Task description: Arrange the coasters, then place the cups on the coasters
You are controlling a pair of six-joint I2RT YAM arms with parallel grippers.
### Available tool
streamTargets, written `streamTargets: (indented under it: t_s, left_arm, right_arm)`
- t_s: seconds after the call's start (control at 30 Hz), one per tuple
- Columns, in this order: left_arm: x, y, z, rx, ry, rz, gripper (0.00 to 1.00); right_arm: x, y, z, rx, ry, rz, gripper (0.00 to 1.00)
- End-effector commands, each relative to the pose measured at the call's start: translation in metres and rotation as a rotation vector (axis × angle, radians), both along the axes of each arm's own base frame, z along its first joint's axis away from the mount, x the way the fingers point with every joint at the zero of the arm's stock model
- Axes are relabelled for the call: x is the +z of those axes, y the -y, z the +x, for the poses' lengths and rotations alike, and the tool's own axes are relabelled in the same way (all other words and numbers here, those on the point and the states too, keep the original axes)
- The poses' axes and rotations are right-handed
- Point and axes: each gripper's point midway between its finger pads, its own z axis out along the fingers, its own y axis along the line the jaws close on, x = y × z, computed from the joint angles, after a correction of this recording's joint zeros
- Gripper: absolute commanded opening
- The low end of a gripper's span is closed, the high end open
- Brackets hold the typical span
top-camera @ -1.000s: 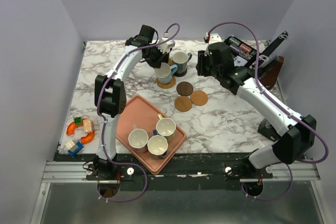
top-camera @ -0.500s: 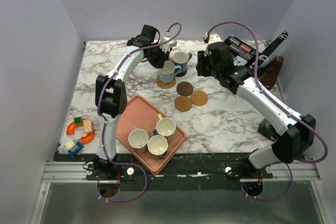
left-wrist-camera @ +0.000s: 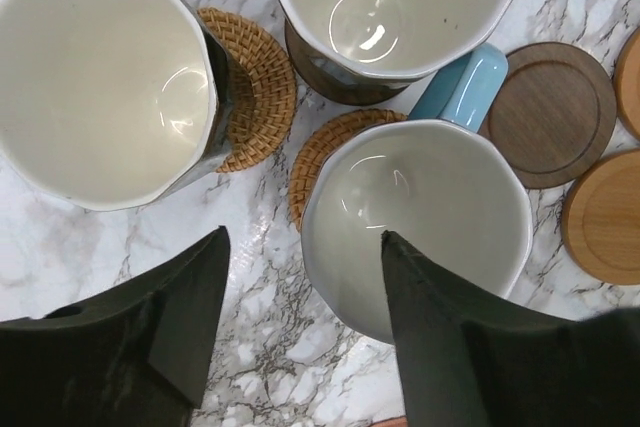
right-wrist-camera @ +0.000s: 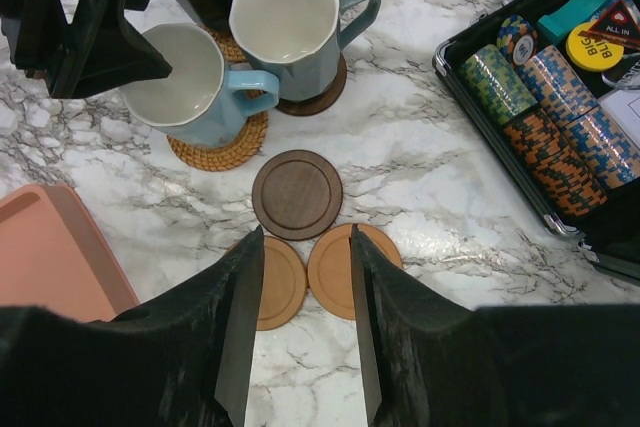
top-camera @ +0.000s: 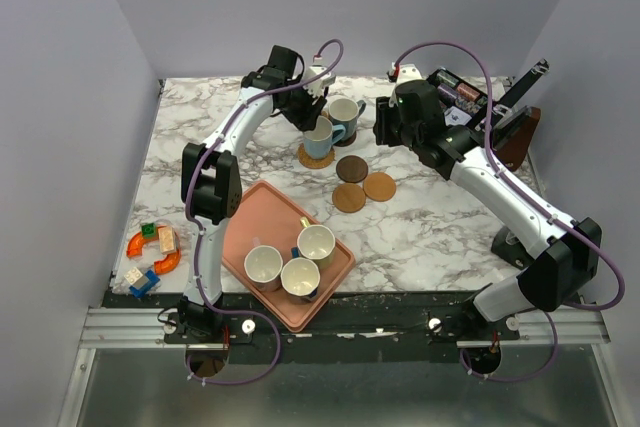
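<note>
My left gripper [left-wrist-camera: 300, 242] has its jaws apart around the near wall of the blue cup [left-wrist-camera: 415, 217], one finger over the mouth and the other well outside, so nothing is clamped. I read that as a release. The cup stands upright on its woven coaster [left-wrist-camera: 320, 152], with the handle pointing to 1 o'clock in the left wrist view.

It completes a tight trio at 12 o'clock on the table. The black cup [left-wrist-camera: 100, 77] sits on another woven coaster at its 10 o'clock, and the grey cup [left-wrist-camera: 395, 7] on a dark coaster at its 12. They are packed close, so I'd lift straight up to avoid clipping a rim.

My right gripper [right-wrist-camera: 305, 235] is also spread and holds nothing. It hovers over the three bare coasters at the table's centre: the dark coaster [right-wrist-camera: 297, 194] and two tan coasters [right-wrist-camera: 335, 267]. That looks like a waiting post that keeps clear of the left arm.

Three cups [top-camera: 300, 277] wait on the tray [top-camera: 250, 212] at 7 o'clock, so by my count the task is half done.

A second ago the left jaws were shut on the blue cup, which hung tilted above the coaster. Half a second ago it was nearly set down. Now it is down and let go. The right arm has hardly moved.
</note>
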Motion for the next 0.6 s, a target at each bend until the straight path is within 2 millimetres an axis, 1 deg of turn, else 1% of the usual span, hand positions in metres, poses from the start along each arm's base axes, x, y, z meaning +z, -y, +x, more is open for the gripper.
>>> streamTargets:
  t_s: [0.0,0.17,0.33,0.57]
  left_arm:
    - [0.025,0.005,0.010,0.028,0.067,-0.036,0.76]
    - [0.040,0.008,0.014,0.057,0.098,-0.071,0.83]
    - [0.060,0.015,0.015,0.061,0.129,-0.141,0.85]
    - [0.085,0.015,0.020,0.101,0.134,-0.249,0.85]
  right_arm:
    - [0.007,0.003,0.004,-0.014,0.013,-0.009,0.49]
    - [0.006,0.004,0.004,-0.021,0.014,-0.005,0.50]
    - [0.005,0.005,0.003,-0.029,0.013,-0.004,0.52]
    - [0.005,0.006,0.001,-0.034,0.014,0.003,0.55]
